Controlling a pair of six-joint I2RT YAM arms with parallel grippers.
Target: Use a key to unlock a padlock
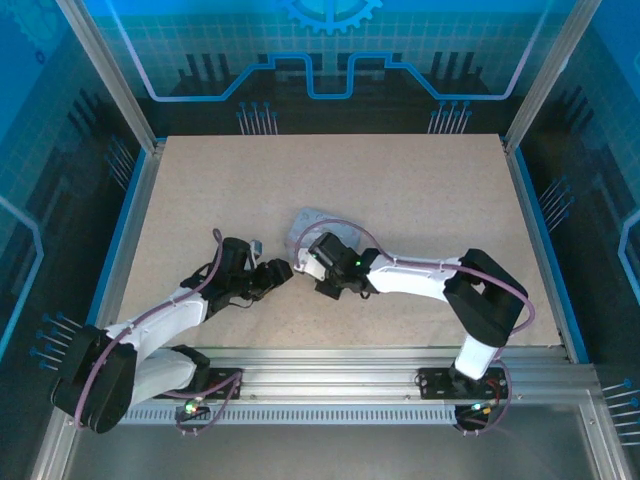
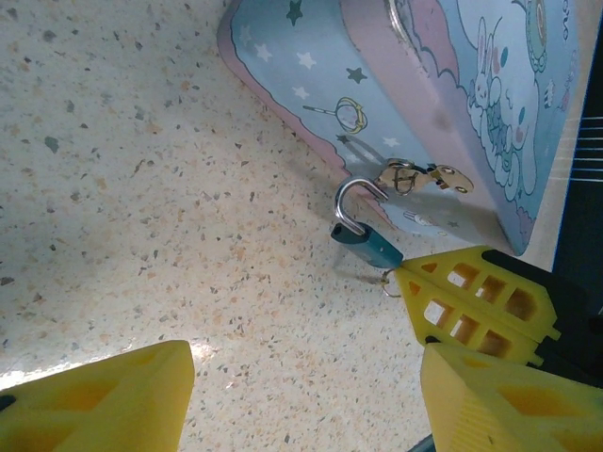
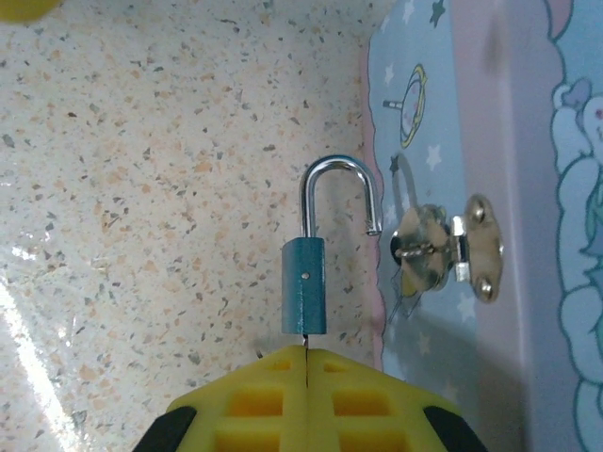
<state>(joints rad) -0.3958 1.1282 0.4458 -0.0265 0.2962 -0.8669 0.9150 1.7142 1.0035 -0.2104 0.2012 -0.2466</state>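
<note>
The padlock [image 3: 304, 297] has a small teal body and a silver shackle [image 3: 334, 184]. The shackle is sprung open, its free end hanging beside the tin box's metal hasp [image 3: 443, 250]. My right gripper [image 3: 306, 356] is shut on the key [image 3: 304, 340], of which only a thin sliver shows going into the lock's underside. In the left wrist view the padlock [image 2: 367, 243] hangs off the right gripper's yellow fingers [image 2: 476, 301], with a small key ring [image 2: 386, 282] at their tip. My left gripper [image 2: 301, 405] is open just short of the lock, nothing between its fingers.
The pale blue cartoon tin box [image 1: 310, 225] lies mid-table, directly behind both grippers [image 1: 288, 268]. Its side wall [image 2: 311, 56] stands right beside the lock. Speckled tabletop [image 1: 400, 180] extends around it, bounded by blue rails and aluminium posts.
</note>
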